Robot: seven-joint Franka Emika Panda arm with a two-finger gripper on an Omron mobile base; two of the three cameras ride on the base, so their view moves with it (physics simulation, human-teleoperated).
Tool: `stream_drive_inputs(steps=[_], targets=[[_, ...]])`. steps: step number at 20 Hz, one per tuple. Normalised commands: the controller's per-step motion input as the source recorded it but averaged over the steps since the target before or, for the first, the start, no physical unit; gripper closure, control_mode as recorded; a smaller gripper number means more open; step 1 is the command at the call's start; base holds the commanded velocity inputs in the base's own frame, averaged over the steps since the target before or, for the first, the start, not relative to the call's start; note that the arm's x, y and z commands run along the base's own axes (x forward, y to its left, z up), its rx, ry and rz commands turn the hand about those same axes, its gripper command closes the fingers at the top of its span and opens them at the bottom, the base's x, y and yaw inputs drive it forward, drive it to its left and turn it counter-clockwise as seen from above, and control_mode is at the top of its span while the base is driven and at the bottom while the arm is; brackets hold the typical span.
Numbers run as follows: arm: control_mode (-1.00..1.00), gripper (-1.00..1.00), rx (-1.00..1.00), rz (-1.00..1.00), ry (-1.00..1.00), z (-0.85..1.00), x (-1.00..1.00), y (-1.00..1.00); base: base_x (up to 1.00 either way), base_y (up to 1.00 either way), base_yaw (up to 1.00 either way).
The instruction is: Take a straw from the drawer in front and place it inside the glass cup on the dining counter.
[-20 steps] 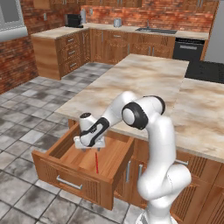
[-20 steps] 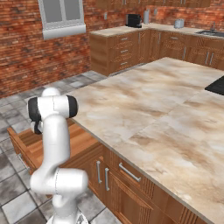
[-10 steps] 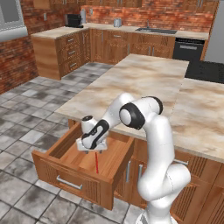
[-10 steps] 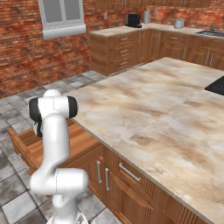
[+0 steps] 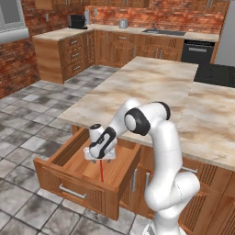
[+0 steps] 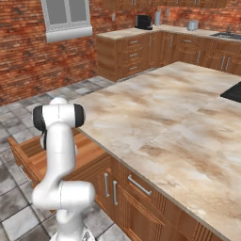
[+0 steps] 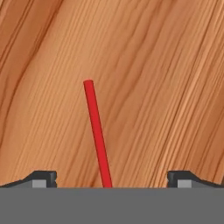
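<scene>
One straw (image 7: 97, 131) lies flat on the floor of the pulled-out drawer (image 5: 69, 176), directly under the gripper (image 7: 111, 179). In the hand view the two dark fingertips (image 7: 43, 178) stand far apart at the bottom edge, jaws fully spread, nothing between the pads but the straw's near end. The red stick runs up and away from the hand, leaning slightly left of the view's vertical, so its long axis crosses the line between the tips almost at right angles. Its near end sits close to midway between the tips, a shade toward the left one.

Left base view: gripper (image 5: 99, 158) is down inside the drawer cavity, wrist pointing at the drawer floor, straw (image 5: 101, 170) poking out below it toward the drawer front.

Judgement: alignment looks good for a pinch across the straw's width; a short descent, then close. Risk: thin round stick may roll or be pressed flat against the wood if the tips land too low.

Dining counter (image 6: 155, 122) is above and behind the drawer; I can't make out the glass cup.
</scene>
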Motion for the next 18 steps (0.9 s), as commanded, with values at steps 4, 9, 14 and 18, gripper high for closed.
stream_drive_inputs(steps=[4, 9, 14, 18], targets=[[-1.00, -1.00, 0.00, 0.00, 0.00, -0.22, 0.05, 0.00, 0.00, 0.00, 0.00], [-1.00, -1.00, 0.00, 0.00, 0.00, -0.21, 0.16, 0.00, 0.00, 0.00, 0.00], [-1.00, -1.00, 0.00, 0.00, 0.00, -0.23, 0.19, 0.00, 0.00, 0.00, 0.00], [-1.00, -1.00, 0.00, 0.00, 0.00, -0.26, 0.14, 0.00, 0.00, 0.00, 0.00]])
